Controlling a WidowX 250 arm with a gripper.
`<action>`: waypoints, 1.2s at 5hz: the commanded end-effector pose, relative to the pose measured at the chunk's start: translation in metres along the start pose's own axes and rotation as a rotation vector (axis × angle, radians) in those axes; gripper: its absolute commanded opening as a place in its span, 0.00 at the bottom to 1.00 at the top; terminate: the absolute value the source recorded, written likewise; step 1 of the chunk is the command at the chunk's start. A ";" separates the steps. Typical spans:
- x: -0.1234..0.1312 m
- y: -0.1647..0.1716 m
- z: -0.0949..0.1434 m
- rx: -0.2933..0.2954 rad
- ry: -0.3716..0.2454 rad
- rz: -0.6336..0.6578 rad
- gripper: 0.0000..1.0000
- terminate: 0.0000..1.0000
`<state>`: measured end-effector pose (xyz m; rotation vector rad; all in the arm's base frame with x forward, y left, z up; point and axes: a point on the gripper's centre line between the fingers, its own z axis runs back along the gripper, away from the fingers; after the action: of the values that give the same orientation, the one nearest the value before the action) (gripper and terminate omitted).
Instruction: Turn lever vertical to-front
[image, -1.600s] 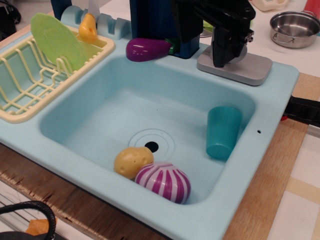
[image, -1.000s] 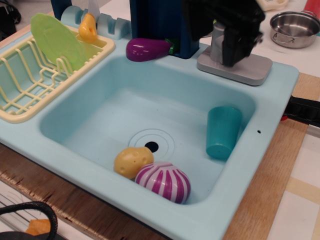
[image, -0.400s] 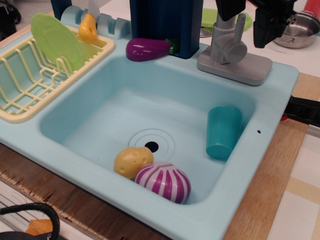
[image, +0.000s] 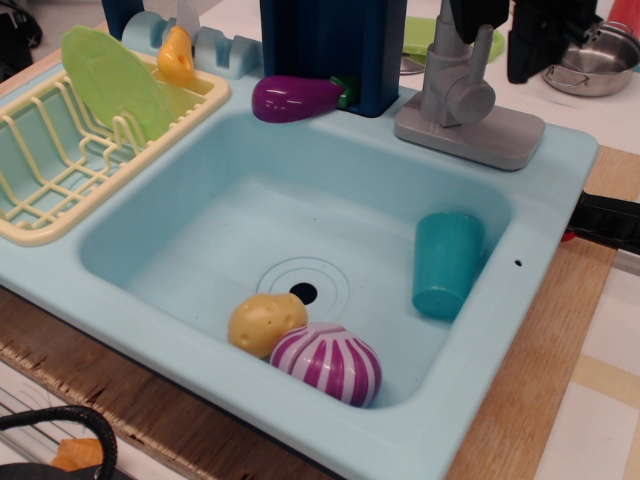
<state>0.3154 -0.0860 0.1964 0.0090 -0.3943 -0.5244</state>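
While the lever (image: 441, 72) stands upright on its grey plate (image: 470, 130) at the sink's (image: 330, 420) back right corner, the tool (image: 505, 30) hangs above it.

Two dark fingers (image: 538, 40) of the tool are spread apart at the top edge, gripping nothing; one sits just behind the lever's top, the other off to its right. A purple eggplant (image: 296, 98) lies beside the blue block (image: 330, 50). A teal cup (image: 444, 263), a potato (image: 264, 323) and a striped onion (image: 328, 363) lie in the basin. A steel pot (image: 590, 60) rests on the counter.
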 end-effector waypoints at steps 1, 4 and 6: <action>0.004 0.002 0.008 0.002 -0.034 0.019 0.00 0.00; -0.020 -0.008 0.006 0.076 -0.015 0.142 0.00 0.00; -0.034 -0.009 -0.002 0.067 0.029 0.196 0.00 0.00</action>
<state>0.2904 -0.0693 0.1843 0.0515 -0.4003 -0.3023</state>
